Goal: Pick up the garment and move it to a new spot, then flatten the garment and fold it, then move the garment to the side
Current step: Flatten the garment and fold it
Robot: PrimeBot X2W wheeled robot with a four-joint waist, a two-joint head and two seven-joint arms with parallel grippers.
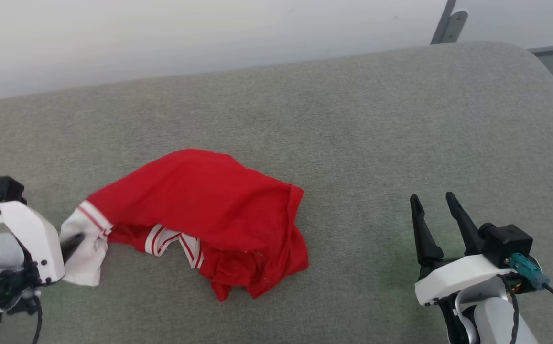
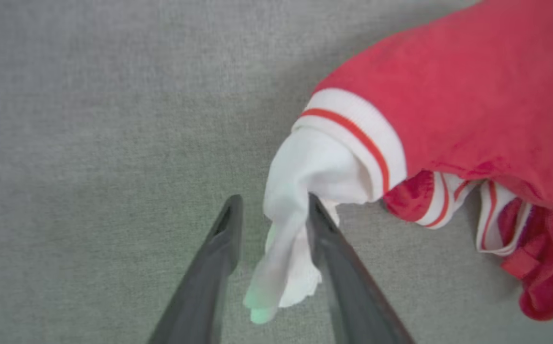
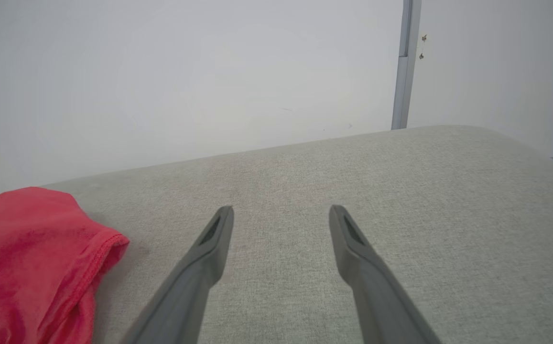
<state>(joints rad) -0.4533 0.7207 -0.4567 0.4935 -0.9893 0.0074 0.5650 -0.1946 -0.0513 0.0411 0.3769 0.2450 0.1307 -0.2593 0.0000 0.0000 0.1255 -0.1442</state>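
1. Your left gripper (image 2: 272, 200) has its jaws apart. The white end of the garment (image 1: 209, 210) hangs between the fingers and touches one of them.
2. The garment lies crumpled on the grey cushion (image 1: 376, 119), on your left.
3. Your right gripper (image 1: 432, 198) is spread wide and empty, well apart from the garment.

From the head view, the left gripper (image 1: 73, 242) is mostly hidden behind its own white wrist casing (image 1: 32, 234), beside the garment (image 1: 200, 205)'s white end. The garment's lower folds are tucked under its red top layer. Both wrist views cut the garment off at their edges, slightly blurred.
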